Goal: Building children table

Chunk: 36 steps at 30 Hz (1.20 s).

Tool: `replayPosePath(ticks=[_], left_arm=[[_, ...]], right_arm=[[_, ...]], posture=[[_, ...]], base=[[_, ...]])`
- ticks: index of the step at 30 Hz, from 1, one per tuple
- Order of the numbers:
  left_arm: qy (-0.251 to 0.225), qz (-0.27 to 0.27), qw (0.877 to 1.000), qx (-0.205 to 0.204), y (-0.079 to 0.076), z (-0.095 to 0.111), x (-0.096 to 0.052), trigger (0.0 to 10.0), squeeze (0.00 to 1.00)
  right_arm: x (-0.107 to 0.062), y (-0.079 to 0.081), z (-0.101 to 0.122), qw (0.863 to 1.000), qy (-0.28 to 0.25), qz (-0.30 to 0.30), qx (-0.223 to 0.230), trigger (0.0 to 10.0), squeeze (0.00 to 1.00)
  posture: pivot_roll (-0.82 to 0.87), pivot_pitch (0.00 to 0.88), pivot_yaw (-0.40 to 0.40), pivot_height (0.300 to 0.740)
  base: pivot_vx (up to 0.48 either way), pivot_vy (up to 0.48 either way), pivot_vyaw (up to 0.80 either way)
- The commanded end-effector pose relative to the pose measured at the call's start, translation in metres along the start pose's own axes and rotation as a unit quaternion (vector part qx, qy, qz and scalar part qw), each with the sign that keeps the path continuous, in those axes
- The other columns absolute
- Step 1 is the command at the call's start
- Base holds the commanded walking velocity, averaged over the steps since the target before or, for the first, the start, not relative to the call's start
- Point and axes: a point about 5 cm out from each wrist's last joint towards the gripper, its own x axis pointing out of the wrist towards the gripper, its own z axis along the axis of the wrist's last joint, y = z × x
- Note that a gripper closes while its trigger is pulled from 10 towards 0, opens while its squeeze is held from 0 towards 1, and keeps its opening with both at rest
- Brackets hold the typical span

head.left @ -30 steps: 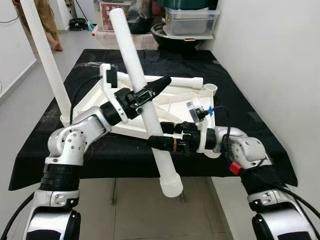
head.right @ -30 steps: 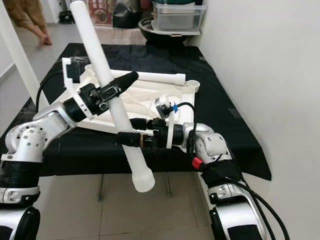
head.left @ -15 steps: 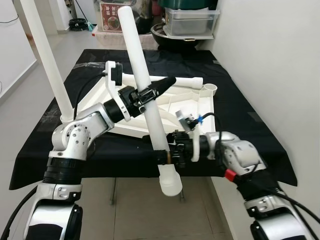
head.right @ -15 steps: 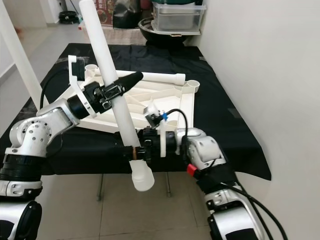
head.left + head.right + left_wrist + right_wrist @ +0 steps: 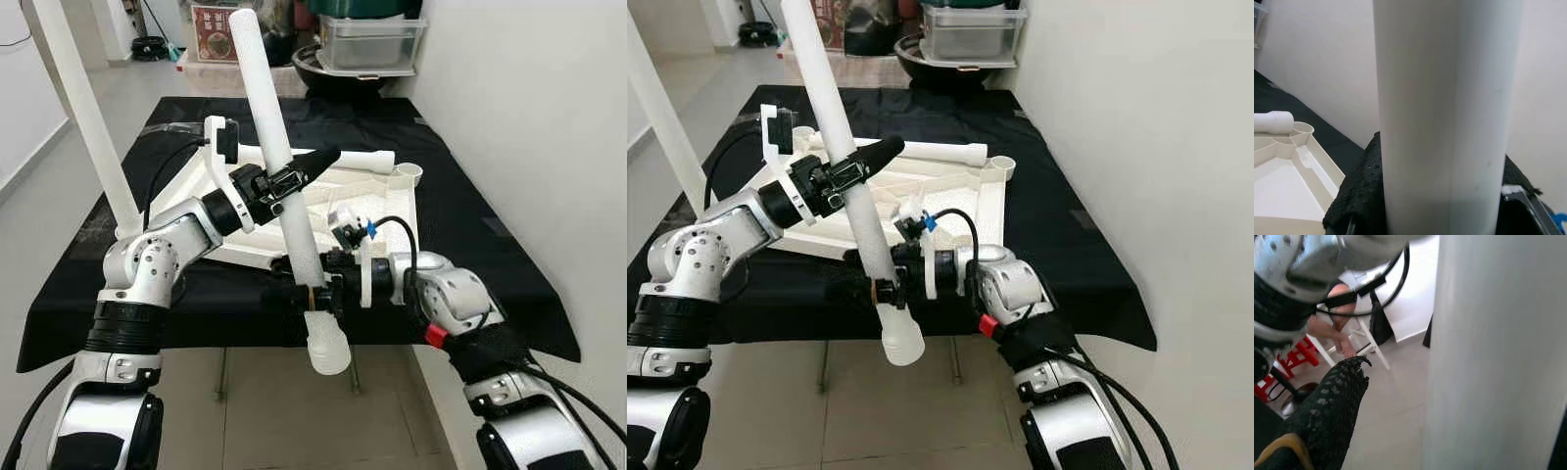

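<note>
A long white table leg slants steeply over the table's front edge, with its ribbed lower end hanging past the edge. My left gripper is shut on its middle, and one black finger presses the tube. My right gripper is open around the leg lower down, just above the ribbed end; its padded finger stands clear of the tube. The white upturned tabletop lies behind them on the black cloth.
Another leg stands upright at the tabletop's left corner, and a third lies along its far edge beside an open corner socket. A clear bin sits beyond the table. A white wall runs along the right, with tiled floor below.
The leg stands steeper and its lower end has risen slightly. My right arm has drawn in to the left, its open fingers nearer the ribbed end. The left gripper has kept its hold.
</note>
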Motion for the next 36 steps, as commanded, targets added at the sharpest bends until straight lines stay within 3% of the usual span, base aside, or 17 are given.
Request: replayPosePath(ticks=[1, 11, 15, 25, 36], left_arm=[[-0.005, -0.025, 1.000, 0.003, -0.007, 0.000, 0.008, 10.0, 0.00], [-0.006, -0.025, 1.000, 0.007, -0.007, 0.000, 0.009, 10.0, 0.00], [-0.007, -0.025, 1.000, 0.009, -0.007, 0.000, 0.009, 10.0, 0.00], [-0.009, -0.023, 1.000, 0.016, -0.006, 0.002, 0.008, 10.0, 0.00], [-0.009, -0.013, 1.000, 0.022, -0.003, 0.001, 0.009, 10.0, 0.00]], right_arm=[[0.008, 0.002, 0.005, 1.000, -0.010, 0.011, 0.004, 10.0, 0.00], [0.014, 0.010, 0.007, 0.999, -0.010, 0.043, 0.018, 10.0, 0.00], [0.019, 0.008, 0.005, 0.999, -0.017, 0.030, 0.027, 10.0, 0.00], [0.016, 0.008, -0.005, 0.999, 0.006, 0.032, 0.022, 10.0, 0.00], [0.011, 0.003, -0.001, 1.000, -0.006, 0.003, 0.011, 10.0, 0.00]], posture=[[0.05, 0.047, -0.036, 0.740], [0.05, 0.038, -0.036, 0.740], [0.05, 0.031, -0.036, 0.740], [0.05, 0.018, -0.037, 0.740], [0.05, 0.019, -0.030, 0.740]], base=[[0.000, 0.000, 0.00], [0.000, 0.000, 0.00], [0.000, 0.000, 0.00], [0.000, 0.000, -0.74], [0.000, 0.000, -0.77]])
